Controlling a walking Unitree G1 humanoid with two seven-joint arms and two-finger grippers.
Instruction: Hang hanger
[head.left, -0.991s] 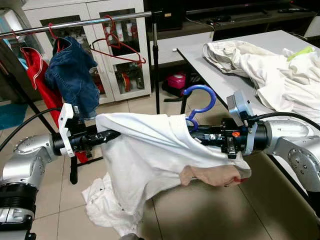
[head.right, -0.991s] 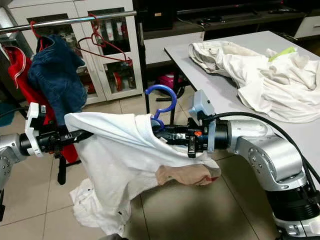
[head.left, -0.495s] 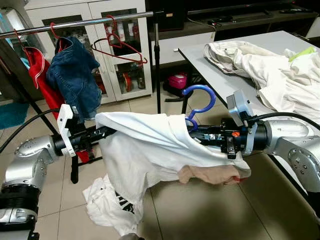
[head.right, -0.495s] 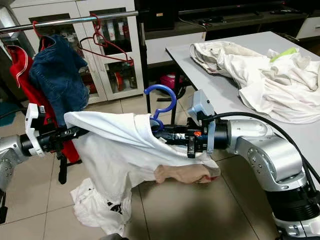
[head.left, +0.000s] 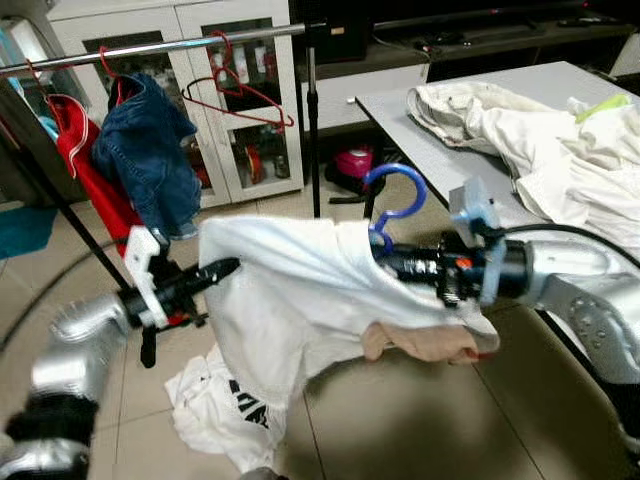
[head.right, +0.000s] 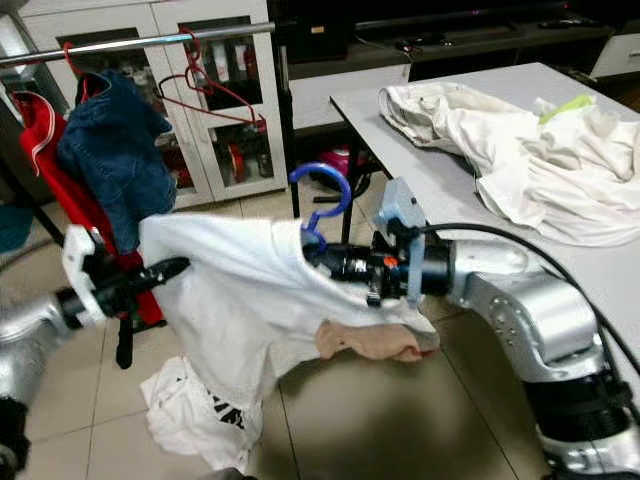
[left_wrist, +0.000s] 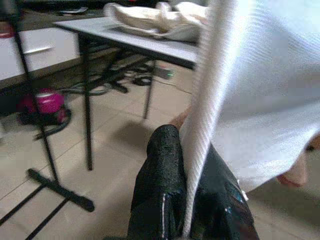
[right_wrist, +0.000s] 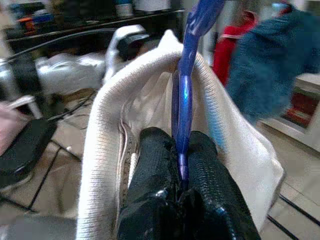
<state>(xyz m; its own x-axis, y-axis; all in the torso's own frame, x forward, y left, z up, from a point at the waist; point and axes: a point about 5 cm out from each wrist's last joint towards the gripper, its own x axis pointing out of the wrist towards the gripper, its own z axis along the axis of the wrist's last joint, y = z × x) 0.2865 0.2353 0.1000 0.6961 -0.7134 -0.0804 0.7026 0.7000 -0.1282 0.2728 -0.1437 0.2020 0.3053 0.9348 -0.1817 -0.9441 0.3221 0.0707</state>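
Our right gripper pinched the blue hanger by its neck, hook up, ready for the clothes rail. Our left gripper pinched the white shirt's edge (to keep it spread), between rail and table.

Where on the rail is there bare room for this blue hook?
Bare rail lies between the empty red hanger and the upright post. The end with the denim jacket and red garment is crowded.
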